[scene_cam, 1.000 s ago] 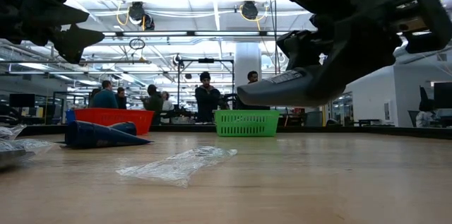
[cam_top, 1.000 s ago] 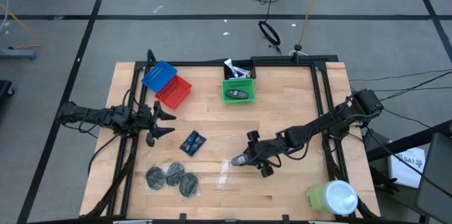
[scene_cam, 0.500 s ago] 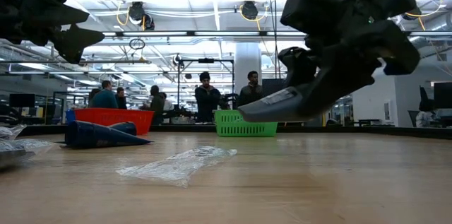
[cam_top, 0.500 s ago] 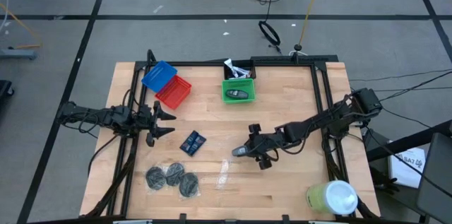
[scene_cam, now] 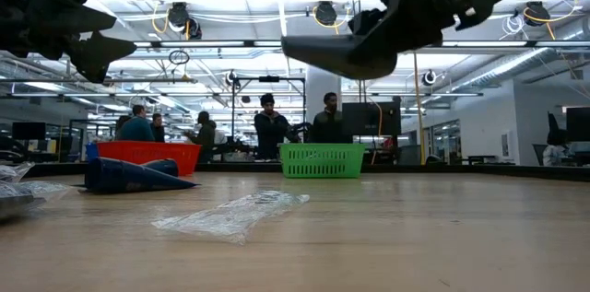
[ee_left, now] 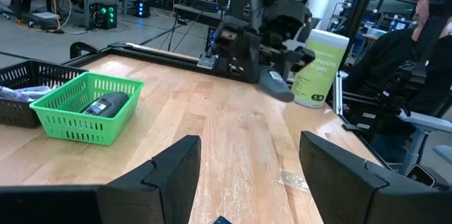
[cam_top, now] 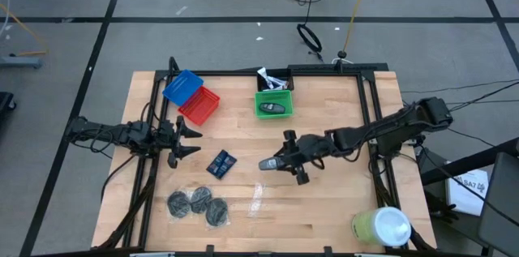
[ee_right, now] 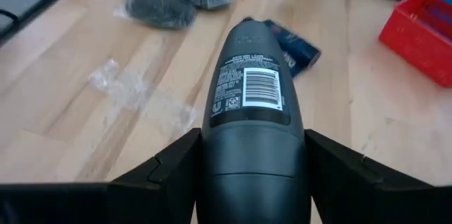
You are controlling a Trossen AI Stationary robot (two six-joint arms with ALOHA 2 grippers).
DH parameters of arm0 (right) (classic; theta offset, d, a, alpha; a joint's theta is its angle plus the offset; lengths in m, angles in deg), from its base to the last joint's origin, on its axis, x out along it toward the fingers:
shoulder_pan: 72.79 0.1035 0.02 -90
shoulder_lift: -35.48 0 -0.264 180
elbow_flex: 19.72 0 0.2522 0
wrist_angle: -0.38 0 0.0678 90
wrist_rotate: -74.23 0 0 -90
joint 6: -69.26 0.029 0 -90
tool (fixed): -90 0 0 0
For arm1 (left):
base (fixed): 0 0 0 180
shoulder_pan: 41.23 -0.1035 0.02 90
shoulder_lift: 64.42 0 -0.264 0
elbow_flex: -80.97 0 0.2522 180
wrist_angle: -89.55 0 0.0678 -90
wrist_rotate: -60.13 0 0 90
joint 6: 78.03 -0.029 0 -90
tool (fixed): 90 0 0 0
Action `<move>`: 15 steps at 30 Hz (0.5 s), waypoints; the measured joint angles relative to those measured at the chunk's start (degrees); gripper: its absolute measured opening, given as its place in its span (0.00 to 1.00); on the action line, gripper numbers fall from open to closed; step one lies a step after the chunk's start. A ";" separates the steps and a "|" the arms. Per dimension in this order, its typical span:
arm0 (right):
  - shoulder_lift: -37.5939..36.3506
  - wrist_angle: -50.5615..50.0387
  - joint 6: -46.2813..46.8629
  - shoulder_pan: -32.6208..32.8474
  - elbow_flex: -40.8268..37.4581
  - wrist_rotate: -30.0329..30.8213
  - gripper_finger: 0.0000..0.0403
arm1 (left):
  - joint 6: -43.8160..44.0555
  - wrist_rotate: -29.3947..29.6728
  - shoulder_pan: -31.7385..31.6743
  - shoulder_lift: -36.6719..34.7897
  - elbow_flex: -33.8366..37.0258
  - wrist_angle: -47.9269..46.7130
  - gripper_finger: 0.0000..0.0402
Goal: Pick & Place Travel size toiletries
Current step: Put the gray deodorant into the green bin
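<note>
Above mid-table, right hand [cam_top: 280,162] grips barcode-labelled dark oval piece [ee_right: 252,111].

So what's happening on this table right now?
The right gripper holds a dark grey oval piece lifted clear of the table, near its middle. A matching piece already lies in the green basket. The left gripper waits open at the left edge. The blue packets and three discs lie unsorted.
</note>
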State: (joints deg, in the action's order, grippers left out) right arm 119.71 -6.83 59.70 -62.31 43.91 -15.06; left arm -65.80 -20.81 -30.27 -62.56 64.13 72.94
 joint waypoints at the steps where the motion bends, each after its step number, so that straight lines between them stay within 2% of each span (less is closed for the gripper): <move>1: -0.54 -0.20 -0.32 -0.72 0.00 -0.92 0.52 | 0.00 0.00 0.00 -0.02 0.00 0.00 0.59; 5: -1.36 0.19 -0.79 -4.04 -0.02 -1.60 0.52 | 0.00 0.00 0.00 0.00 0.00 0.00 0.59; 9: -1.34 0.24 0.62 -7.76 -0.15 -6.92 0.52 | 0.00 0.00 0.00 0.00 0.00 0.00 0.59; 15: -1.59 5.91 1.62 -12.76 -5.63 -8.49 0.52 | 0.00 0.00 0.00 0.00 0.00 0.00 0.59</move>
State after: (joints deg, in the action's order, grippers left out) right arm 118.13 -0.92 61.32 -75.07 38.28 -23.54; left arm -65.80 -20.81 -30.27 -62.56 64.13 72.94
